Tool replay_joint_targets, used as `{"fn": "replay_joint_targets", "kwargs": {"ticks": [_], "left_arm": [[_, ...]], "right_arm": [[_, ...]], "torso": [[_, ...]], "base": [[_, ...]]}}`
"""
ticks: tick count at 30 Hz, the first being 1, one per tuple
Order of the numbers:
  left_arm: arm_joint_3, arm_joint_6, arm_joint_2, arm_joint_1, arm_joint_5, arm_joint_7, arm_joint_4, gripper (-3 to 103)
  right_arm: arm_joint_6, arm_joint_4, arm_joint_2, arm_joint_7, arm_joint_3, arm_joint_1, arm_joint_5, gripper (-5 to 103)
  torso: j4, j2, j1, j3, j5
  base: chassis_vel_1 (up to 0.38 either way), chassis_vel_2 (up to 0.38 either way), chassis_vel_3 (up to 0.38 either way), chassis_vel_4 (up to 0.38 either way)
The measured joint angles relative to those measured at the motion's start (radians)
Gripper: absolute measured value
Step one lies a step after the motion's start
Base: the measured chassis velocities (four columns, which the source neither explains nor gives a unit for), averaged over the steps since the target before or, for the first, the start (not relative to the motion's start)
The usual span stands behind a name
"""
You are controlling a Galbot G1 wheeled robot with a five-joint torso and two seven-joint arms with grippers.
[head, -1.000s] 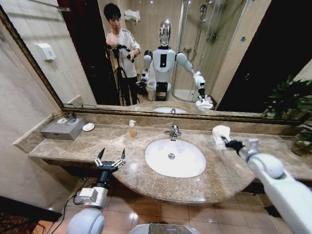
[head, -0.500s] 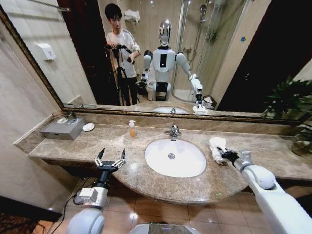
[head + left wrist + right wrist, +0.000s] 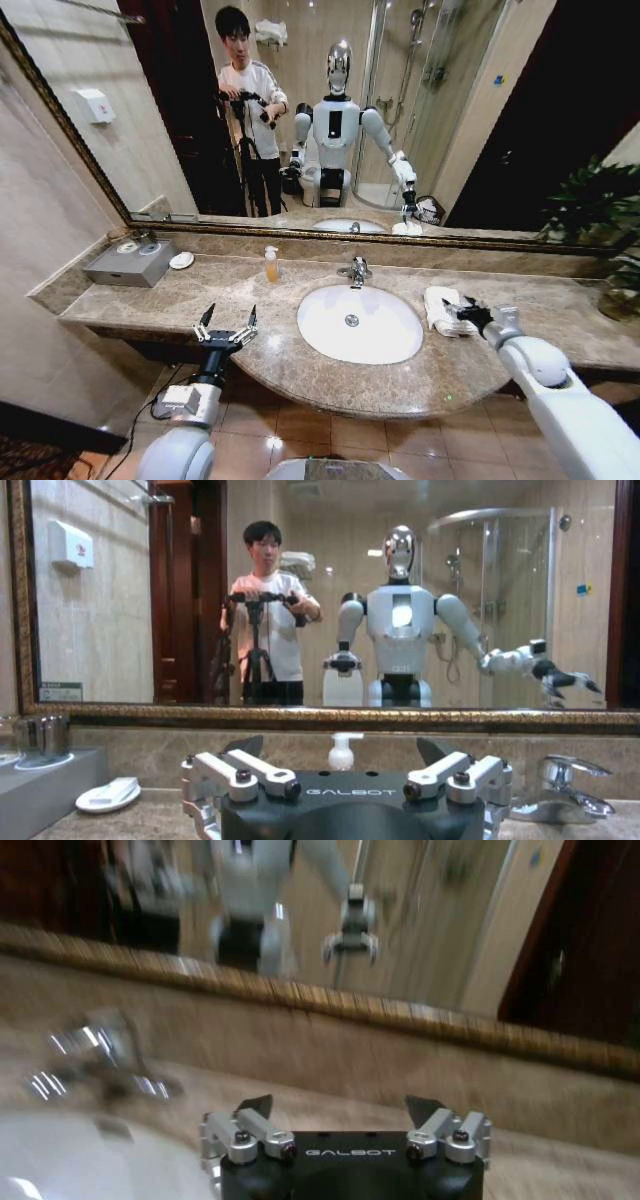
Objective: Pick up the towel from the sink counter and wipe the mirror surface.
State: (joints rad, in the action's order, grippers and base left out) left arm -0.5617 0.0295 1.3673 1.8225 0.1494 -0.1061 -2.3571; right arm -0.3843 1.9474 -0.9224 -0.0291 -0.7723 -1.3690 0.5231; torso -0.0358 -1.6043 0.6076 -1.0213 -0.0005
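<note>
Where counter [image 3: 300, 385] lies: one towel [image 3: 438, 309].

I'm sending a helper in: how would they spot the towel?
Find the white oval basin in the marble counter. Just to the robot's right of it lies the towel, a small folded white cloth with the right pincer at it; nothing else there is soft.

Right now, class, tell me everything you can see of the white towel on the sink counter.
The towel is a small white cloth that looks soft, folded into a thick, roughly oblong bundle. It lies flat on the mottled brown sink counter, just to the right of the white basin and clear of its rim. The right gripper sits at the towel's right edge with its dark fingers over the cloth; the right wrist view shows the fingers spread apart. Its reflection shows as a white patch low in the mirror.
</note>
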Motion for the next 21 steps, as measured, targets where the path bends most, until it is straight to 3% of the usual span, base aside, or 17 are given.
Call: {"fn": "replay_joint_targets", "kwargs": {"ticks": [2,4,7,9,12,21], "left_arm": [[0.000,0.000,0.000,0.000,0.000,0.000,0.000,100],[0.000,0.000,0.000,0.000,0.000,0.000,0.000,100],[0.000,0.000,0.000,0.000,0.000,0.000,0.000,100],[0.000,0.000,0.000,0.000,0.000,0.000,0.000,100],[0.000,0.000,0.000,0.000,0.000,0.000,0.000,100],[0.000,0.000,0.000,0.000,0.000,0.000,0.000,100]], "right_arm": [[0.036,0.077,-0.088,0.005,-0.017,-0.038,-0.031,98],[0.045,0.104,-0.128,0.008,-0.023,-0.050,-0.051,98],[0.065,0.193,-0.259,0.011,-0.025,-0.093,-0.137,100],[0.065,0.215,-0.283,0.010,-0.021,-0.104,-0.148,100],[0.069,0.298,-0.379,0.007,0.007,-0.147,-0.180,100],[0.066,0.385,-0.417,0.004,-0.004,-0.219,-0.187,100]], "torso": [[0.0000,0.000,0.000,0.000,0.0007],[-0.0001,0.000,0.000,0.000,0.0000],[-0.0003,0.000,0.000,0.000,0.0005],[-0.0001,0.000,0.000,0.000,-0.0001],[-0.0001,0.000,0.000,0.000,0.0002],[-0.0001,0.000,0.000,0.000,0.0004]], "base": [[0.000,0.000,0.000,0.000],[0.000,0.000,0.000,0.000],[0.000,0.000,0.000,0.000],[0.000,0.000,0.000,0.000],[0.000,0.000,0.000,0.000],[0.000,0.000,0.000,0.000]]}}
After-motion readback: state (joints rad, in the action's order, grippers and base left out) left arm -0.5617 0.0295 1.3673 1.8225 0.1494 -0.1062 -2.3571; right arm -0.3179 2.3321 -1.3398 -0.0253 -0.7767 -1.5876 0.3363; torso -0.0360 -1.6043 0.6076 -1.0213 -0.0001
